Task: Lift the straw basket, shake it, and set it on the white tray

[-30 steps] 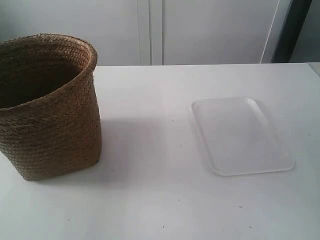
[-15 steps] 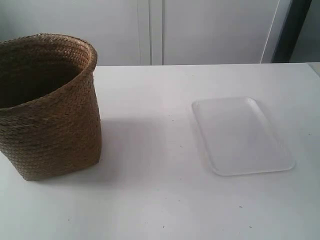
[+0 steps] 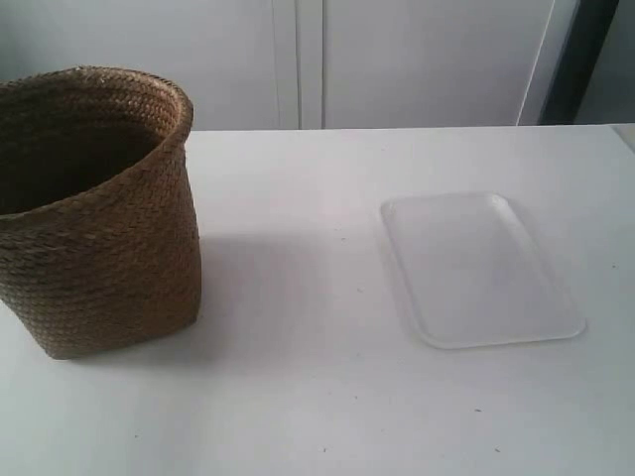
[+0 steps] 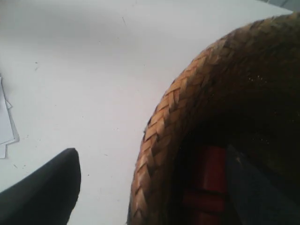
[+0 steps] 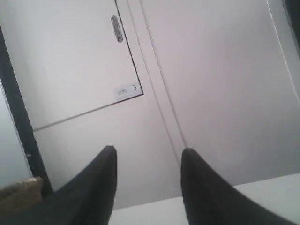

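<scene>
The straw basket (image 3: 94,213) stands upright on the white table at the exterior view's left, brown and woven, its left side cut off by the frame. The white tray (image 3: 479,268) lies flat to its right, apart from it, with nothing on it. No arm shows in the exterior view. In the left wrist view my left gripper (image 4: 152,157) is open astride the basket rim (image 4: 161,117): one dark finger (image 4: 51,187) is outside, well clear of the weave, the other (image 4: 255,187) is inside. Something red (image 4: 208,183) shows inside the basket. My right gripper (image 5: 148,153) is open, holding nothing.
The right wrist view faces white cabinet doors (image 5: 197,70), with the table edge (image 5: 262,187) low down and a bit of the basket (image 5: 18,187) at one side. White paper sheets (image 4: 5,122) lie on the table near the basket. A dark post (image 3: 585,59) stands at the back right.
</scene>
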Controlling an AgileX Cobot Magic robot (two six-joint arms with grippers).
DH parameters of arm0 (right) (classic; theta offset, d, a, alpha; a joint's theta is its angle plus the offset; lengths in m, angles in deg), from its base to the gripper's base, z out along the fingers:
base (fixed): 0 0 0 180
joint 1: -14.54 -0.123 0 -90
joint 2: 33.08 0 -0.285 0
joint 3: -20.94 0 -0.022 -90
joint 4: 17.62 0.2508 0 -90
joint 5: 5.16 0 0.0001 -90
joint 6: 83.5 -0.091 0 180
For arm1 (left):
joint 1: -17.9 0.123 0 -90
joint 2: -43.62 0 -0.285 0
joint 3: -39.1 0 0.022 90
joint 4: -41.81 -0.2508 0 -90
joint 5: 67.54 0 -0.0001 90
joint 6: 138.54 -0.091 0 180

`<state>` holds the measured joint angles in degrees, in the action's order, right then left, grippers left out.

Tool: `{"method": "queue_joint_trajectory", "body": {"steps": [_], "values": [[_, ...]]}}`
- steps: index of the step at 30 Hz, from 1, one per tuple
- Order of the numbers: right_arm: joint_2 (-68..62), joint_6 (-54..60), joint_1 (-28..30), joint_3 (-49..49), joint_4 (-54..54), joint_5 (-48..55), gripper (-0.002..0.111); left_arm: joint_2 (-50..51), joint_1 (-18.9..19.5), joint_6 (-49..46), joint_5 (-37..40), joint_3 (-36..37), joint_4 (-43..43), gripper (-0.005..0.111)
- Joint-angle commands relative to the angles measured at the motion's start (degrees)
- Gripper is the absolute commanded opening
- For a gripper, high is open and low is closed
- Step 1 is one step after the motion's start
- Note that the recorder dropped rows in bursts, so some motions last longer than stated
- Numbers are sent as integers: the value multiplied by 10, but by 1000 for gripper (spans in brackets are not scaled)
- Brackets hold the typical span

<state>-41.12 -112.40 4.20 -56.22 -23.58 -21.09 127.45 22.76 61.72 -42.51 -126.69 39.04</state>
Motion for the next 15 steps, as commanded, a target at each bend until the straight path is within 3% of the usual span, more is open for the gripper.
{"method": "queue_joint_trajectory", "body": {"steps": [1,3,5,8,13,15], "values": [[3,-89,-3,-1,49,-16,41,7,2,-21,12,-4,7,74],[3,-104,-4,-1,49,-26,41,7,2,-21,10,-4,19,58],[3,-130,-5,-1,45,-29,41,7,2,-21,14,-4,21,33],[3,-170,-5,-1,-34,-54,40,7,2,-30,18,-4,18,1],[3,-367,-5,-1,-185,-88,37,7,2,-43,20,-4,19,0],[2,-396,-5,8,-213,-99,37,7,2,-43,20,-4,19,0]]}}
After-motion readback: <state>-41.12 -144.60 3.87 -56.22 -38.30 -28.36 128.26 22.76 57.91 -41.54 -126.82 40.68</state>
